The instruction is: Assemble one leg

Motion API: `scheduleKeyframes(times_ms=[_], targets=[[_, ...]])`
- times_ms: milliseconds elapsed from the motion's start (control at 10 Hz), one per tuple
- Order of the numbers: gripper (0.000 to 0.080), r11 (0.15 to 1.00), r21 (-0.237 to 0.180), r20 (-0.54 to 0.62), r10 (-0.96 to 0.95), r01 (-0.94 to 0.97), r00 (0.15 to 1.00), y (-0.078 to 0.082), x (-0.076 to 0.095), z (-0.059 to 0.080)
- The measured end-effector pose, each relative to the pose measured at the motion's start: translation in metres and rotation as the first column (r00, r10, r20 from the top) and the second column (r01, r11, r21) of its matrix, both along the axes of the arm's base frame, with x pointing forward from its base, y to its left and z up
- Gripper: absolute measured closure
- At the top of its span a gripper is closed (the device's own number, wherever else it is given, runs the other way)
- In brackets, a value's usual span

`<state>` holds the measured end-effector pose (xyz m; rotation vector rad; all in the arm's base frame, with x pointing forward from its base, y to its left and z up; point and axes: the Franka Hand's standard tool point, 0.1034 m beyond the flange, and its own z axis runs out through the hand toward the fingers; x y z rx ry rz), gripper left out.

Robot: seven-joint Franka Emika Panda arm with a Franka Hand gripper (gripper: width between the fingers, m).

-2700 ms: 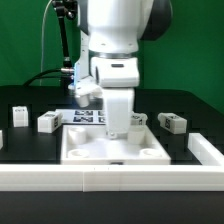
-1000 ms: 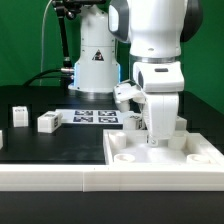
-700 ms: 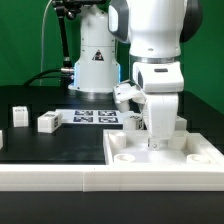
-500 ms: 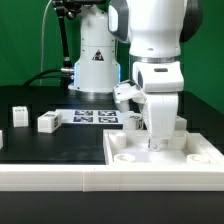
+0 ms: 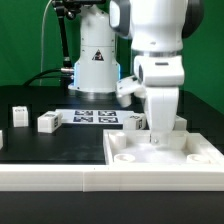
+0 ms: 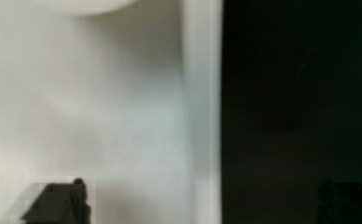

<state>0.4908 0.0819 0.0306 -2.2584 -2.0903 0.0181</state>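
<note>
- one arm (image 5: 158,45), white and bulky, fills the upper right of the exterior view; its base stands at upper centre, behind everything else.
- one gripper (image 5: 157,138) hangs straight down from it, low over the far edge of the panel (image 5: 116,150).
- in the wrist view the gripper (image 6: 201,205) shows two dark fingertips (image 6: 57,200), one at each lower corner of the frame. they stand wide apart, and only the panel's edge runs between them.
- that view is split in two: the white panel (image 6: 89,110) on one side and the black table (image 6: 302,100) on the other. it is blurred, so i can make out no more.
- one panel, big, flat and white with a raised rim, sits in the lower right of the exterior view. two round sockets show at its near corners, one of them the left socket (image 5: 125,155).
- i count three legs for certain, all resting on the black table (image 5: 60,145) and none touching the gripper.
- the first leg (image 5: 20,113) is at the middle left, well apart from the arm.
- the second leg (image 5: 47,122) is just right of it and a little nearer the camera.
- the third leg (image 5: 138,121) is just left of the gripper, behind the panel's far rim.
- something small and white pokes in at the far left edge, too cut off to name.
- one marker board (image 5: 95,116) lies flat at centre, between the second and third legs.
- one white rail (image 5: 60,178) runs across the whole bottom of the frame, in front of the panel.
- a green backdrop (image 5: 20,50) covers the upper left.
</note>
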Motion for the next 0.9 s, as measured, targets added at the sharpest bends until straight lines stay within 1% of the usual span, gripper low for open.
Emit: scheduleKeyframes(times_ms=[100,300,600,800,900], targets=[[0.0151,1.000,-0.004,0.010,0.002,-0.002,1.000,0.000,-0.002,0.009],[0.0151,0.999,-0.011,0.028,-0.050,0.050,0.998,0.006,-0.003,0.024],[0.0151,0.998,-0.011,0.023,-0.056,0.056,0.998,0.005,-0.004,0.020],[0.0151,0.971,-0.013,0.018,-0.240,0.240,0.971,0.005,-0.005,0.019],[0.0151,0.946,-0.008,0.013,-0.325,0.325,0.946,0.006,-0.012,0.016]])
